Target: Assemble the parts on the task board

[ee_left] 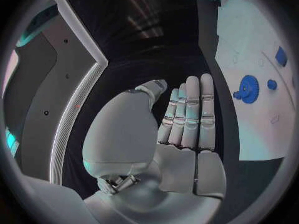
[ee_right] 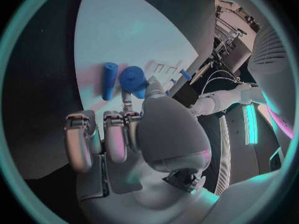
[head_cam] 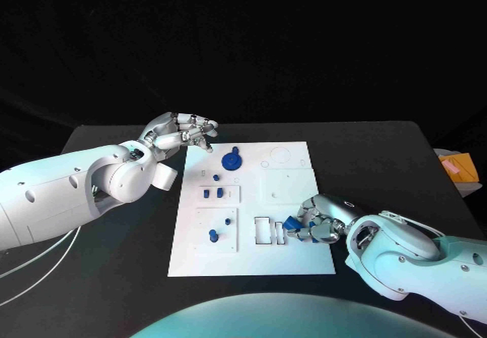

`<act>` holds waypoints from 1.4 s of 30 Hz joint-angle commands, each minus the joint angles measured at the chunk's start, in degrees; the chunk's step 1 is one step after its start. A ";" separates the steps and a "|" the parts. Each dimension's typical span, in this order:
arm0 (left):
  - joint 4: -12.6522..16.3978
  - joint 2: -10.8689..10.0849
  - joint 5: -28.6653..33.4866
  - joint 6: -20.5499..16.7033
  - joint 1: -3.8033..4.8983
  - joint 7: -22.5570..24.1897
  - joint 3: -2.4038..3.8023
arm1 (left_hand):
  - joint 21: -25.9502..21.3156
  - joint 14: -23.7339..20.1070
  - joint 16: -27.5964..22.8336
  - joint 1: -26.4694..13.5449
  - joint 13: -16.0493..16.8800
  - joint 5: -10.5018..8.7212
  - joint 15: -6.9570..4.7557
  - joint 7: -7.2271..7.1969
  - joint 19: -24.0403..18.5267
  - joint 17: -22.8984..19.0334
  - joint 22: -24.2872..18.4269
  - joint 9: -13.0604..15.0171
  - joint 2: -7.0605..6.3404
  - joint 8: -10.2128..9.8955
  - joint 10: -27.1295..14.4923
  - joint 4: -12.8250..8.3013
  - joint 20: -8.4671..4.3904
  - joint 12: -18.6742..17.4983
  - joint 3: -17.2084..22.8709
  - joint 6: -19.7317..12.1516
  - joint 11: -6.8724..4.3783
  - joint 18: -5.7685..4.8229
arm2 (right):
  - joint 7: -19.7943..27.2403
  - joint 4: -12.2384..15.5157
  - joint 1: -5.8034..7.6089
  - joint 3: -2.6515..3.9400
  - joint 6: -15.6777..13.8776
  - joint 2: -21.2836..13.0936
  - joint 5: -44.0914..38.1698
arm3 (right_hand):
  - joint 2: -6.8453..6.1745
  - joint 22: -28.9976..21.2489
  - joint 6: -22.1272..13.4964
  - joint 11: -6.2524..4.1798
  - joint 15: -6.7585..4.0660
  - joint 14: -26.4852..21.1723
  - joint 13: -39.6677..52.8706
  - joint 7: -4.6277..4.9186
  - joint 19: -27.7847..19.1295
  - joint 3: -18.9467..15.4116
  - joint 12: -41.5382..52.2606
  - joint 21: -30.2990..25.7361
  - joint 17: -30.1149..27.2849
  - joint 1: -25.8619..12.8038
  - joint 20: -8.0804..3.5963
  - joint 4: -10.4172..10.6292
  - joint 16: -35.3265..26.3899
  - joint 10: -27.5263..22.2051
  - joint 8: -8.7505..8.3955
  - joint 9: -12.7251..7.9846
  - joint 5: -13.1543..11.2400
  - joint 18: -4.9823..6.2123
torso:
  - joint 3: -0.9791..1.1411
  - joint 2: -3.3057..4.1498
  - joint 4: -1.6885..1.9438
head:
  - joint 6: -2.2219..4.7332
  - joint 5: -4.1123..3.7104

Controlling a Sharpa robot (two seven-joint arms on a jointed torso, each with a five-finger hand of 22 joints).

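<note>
The right hand [head_cam: 312,224] pinches a blue part [head_cam: 289,224] over the board's [head_cam: 294,260] near slots, just beside them. The left hand [head_cam: 186,131] hovers empty, fingers apart, off the far corner.

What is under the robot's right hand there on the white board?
Under the right hand, blue parts lie on the task board. The fingers cover whatever else is beneath.
</note>
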 commanded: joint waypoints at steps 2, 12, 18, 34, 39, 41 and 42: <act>0.15 0.06 0.35 0.78 0.02 0.44 0.03 | -0.04 0.09 -0.22 0.13 0.09 0.26 0.29 0.03 0.29 0.06 0.09 0.10 0.56 -0.22 -0.40 0.00 -0.11 -0.09 0.36 -0.22 -0.07 0.64 | 0.87 0.86 0.02 -0.02 -5.27 -0.29 1.52 | 1.87 15.05 2.40 -0.62 -0.52 5.95 11.49 -1.55 6.00 0.64 0.35 0.31 15.07 1.29 -0.54 0.02 0.24 3.68 0.30 0.30 0.62 -0.38 | 0.00 0.08 0.07 | 0.34 -0.04; 0.12 0.19 0.35 0.86 0.02 0.45 0.03 | -0.01 0.06 -0.25 0.11 0.12 0.26 0.30 0.06 0.26 0.10 0.14 0.12 0.58 -0.24 -0.44 -0.06 -0.11 -0.10 0.41 -0.23 -0.05 0.63 | 2.53 2.05 0.25 0.04 -8.50 0.00 4.41 | 1.54 15.05 3.12 -0.93 -0.86 5.95 11.79 -1.84 6.00 0.71 0.51 0.31 15.07 0.60 -0.90 0.09 0.24 3.90 -0.03 0.13 3.22 -0.38 | -0.03 0.20 0.20 | 0.33 -0.02; 0.20 0.17 0.35 0.88 0.02 0.47 0.03 | -0.01 0.06 -0.25 0.11 0.12 0.26 0.30 0.06 0.26 0.10 0.14 0.12 0.58 -0.24 -0.44 -0.06 -0.11 -0.10 0.41 -0.23 -0.05 0.63 | 2.49 1.98 0.19 0.04 -6.44 1.13 6.71 | 1.39 15.05 3.35 -0.93 -0.86 5.95 11.76 -1.83 6.00 0.48 0.46 0.31 15.07 -0.28 -0.95 0.12 0.24 3.89 -0.19 0.06 2.57 -0.38 | -0.08 0.28 0.28 | 0.24 -0.03; 0.26 0.25 0.35 1.03 0.02 0.51 0.04 | 0.00 0.05 -0.26 0.09 0.13 0.27 0.30 0.06 0.24 0.12 0.18 0.13 0.59 -0.25 -0.46 -0.10 -0.11 -0.09 0.44 -0.24 -0.04 0.62 | 2.40 1.27 0.11 0.04 -4.26 4.76 8.76 | 2.60 15.05 5.34 -1.35 -1.18 5.95 12.18 -2.37 6.00 -0.57 0.66 0.31 15.07 -5.38 -1.19 0.13 0.24 4.21 0.09 0.32 0.88 -0.38 | -0.06 0.42 0.42 | 0.36 -0.12; 0.28 0.23 0.35 1.06 0.02 0.48 0.04 | 0.00 0.05 -0.26 0.09 0.13 0.27 0.30 0.06 0.24 0.12 0.18 0.13 0.59 -0.25 -0.46 -0.10 -0.11 -0.09 0.44 -0.24 -0.04 0.62 | 2.23 0.76 0.04 0.04 -3.54 5.53 8.74 | 2.73 15.05 5.67 -1.46 -1.27 5.95 12.20 -2.49 6.00 -0.74 0.66 0.31 15.07 -5.87 -1.26 0.14 0.24 4.23 0.29 0.44 0.72 -0.38 | -0.03 0.46 0.48 | 0.30 -0.23; 0.28 0.23 0.35 1.07 0.02 0.48 0.04 | 0.00 0.05 -0.26 0.09 0.13 0.27 0.30 0.06 0.24 0.12 0.18 0.13 0.59 -0.25 -0.46 -0.10 -0.11 -0.09 0.44 -0.24 -0.04 0.62 | 2.19 0.56 0.01 0.05 -3.34 5.78 8.67 | 2.74 15.05 5.72 -1.48 -1.29 5.95 12.20 -2.52 6.00 -0.78 0.66 0.31 15.07 -5.95 -1.27 0.14 0.24 4.24 0.33 0.46 0.70 -0.38 | -0.01 0.47 0.49 | 0.30 -0.22; 0.27 0.22 0.35 1.08 0.02 0.47 0.04 | 0.00 0.05 -0.26 0.09 0.13 0.27 0.30 0.06 0.24 0.12 0.18 0.13 0.59 -0.25 -0.46 -0.10 -0.11 -0.09 0.44 -0.24 -0.04 0.62 | 2.16 0.41 0.00 0.05 -3.19 5.92 8.58 | 2.75 15.05 5.79 -1.50 -1.31 5.95 12.18 -2.55 6.00 -0.82 0.63 0.31 15.07 -6.04 -1.28 0.13 0.24 4.22 0.37 0.49 0.66 -0.38 | 0.00 0.47 0.50 | 0.28 -0.20</act>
